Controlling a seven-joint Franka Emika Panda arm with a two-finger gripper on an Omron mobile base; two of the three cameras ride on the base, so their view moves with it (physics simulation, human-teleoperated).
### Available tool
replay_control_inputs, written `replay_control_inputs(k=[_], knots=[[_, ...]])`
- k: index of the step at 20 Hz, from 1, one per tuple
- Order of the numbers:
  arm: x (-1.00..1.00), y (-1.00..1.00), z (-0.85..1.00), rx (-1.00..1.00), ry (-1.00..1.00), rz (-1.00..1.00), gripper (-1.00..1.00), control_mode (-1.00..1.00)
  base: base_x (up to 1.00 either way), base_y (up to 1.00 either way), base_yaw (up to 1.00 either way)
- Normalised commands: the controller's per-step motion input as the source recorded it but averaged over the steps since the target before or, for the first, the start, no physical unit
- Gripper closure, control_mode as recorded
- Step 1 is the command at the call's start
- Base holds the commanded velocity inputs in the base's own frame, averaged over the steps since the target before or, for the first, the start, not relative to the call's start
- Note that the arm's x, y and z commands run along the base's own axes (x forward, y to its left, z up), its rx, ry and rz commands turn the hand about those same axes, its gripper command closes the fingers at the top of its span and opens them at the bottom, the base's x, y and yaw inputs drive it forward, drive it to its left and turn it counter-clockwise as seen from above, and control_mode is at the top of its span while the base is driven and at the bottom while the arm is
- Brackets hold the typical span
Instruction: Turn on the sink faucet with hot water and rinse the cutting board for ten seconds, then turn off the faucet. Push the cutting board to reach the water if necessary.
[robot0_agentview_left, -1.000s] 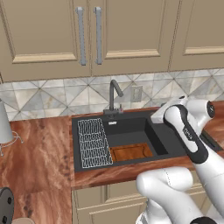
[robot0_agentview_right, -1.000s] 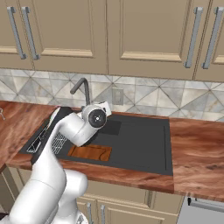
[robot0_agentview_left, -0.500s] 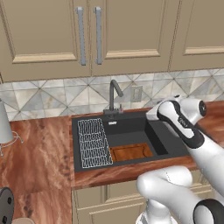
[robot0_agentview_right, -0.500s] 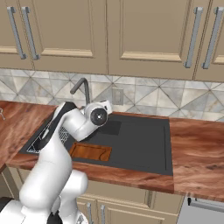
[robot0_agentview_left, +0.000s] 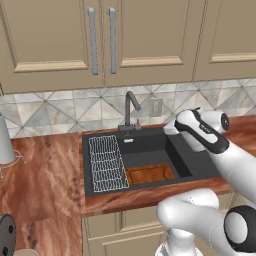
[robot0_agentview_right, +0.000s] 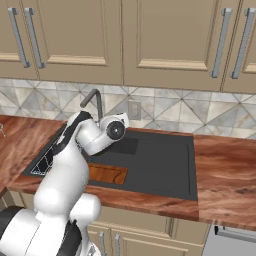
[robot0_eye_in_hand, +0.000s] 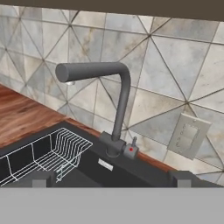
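The dark grey sink faucet (robot0_eye_in_hand: 116, 100) stands straight ahead in the hand view, its spout bent to the left, with a small lever (robot0_eye_in_hand: 131, 149) at its base. No water is in view under the spout. My gripper (robot0_eye_in_hand: 113, 180) is open, hanging short of the faucet base above the black sink (robot0_agentview_left: 197, 167). From the base views, the faucet (robot0_agentview_left: 130, 107) rises at the sink's back rim and my hand (robot0_agentview_right: 114, 130) hovers just to its right. The reddish-brown cutting board (robot0_agentview_left: 150, 174) lies flat on the basin floor near the front, beside the rack; the same cutting board (robot0_agentview_right: 107, 173) lies below my arm.
A white wire rack (robot0_agentview_left: 106, 162) fills the left part of the basin. A wall outlet (robot0_eye_in_hand: 189, 136) sits on the tiled backsplash right of the faucet. Wood-grain countertop (robot0_agentview_left: 40, 175) surrounds the sink, with a pale object (robot0_agentview_left: 5, 145) at far left. Cabinets hang overhead.
My hand has swung a little to the left, towards the faucet, and the forearm has turned. The cutting board, rack and faucet stay as they were.
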Motion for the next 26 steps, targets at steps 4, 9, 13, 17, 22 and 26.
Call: replay_control_inputs(k=[4, 9, 13, 17, 22, 26], knots=[[0.2, 0.0, -0.07, 0.0, 0.0, 0.0, -1.0, -1.0, 0.0, 0.0, 0.0], [0.21, 0.0, -0.15, 0.0, 0.0, 0.0, -1.0, -1.0, 0.0, 0.0, 0.0], [0.2, 0.0, -0.23, 0.0, 0.0, 0.0, -1.0, -1.0, 0.0, 0.0, 0.0], [0.13, 0.0, -0.24, 0.0, -0.01, 0.0, -1.0, -1.0, 0.0, 0.0, 0.0], [0.03, 0.05, -0.26, 0.0, -0.02, 0.0, -1.0, -1.0, 0.0, 0.0, 0.0], [0.0, 0.14, -0.34, 0.0, -0.02, 0.0, -1.0, -1.0, 0.0, 0.0, 0.0]])
